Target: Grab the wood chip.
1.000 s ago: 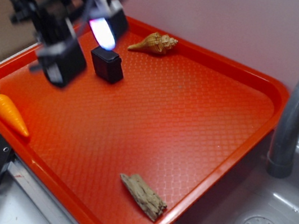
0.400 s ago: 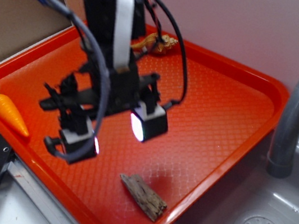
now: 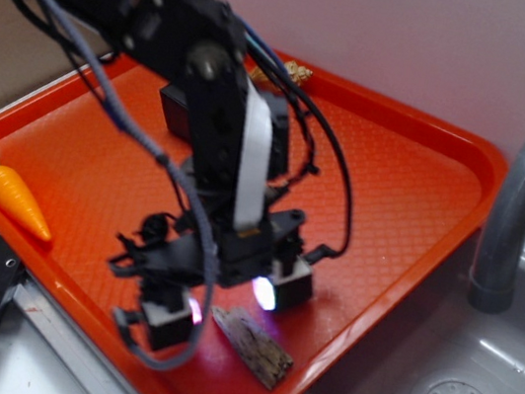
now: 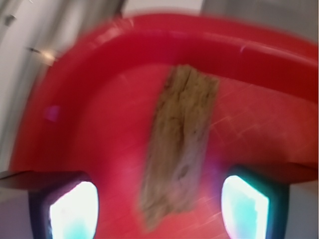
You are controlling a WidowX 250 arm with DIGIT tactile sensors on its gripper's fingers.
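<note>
Two fingers (image 4: 75, 209) are spread apart, the wood chip (image 4: 182, 149) lying lengthwise between them. Closing too high could pinch only splinters and slip.

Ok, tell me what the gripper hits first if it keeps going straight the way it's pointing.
Most likely the wood chip: it lies lengthwise between the open fingers of the gripper, on the red tray. Remaining height is unclear.

No text, label, brand, number or sign can be read on anything in either view.
</note>
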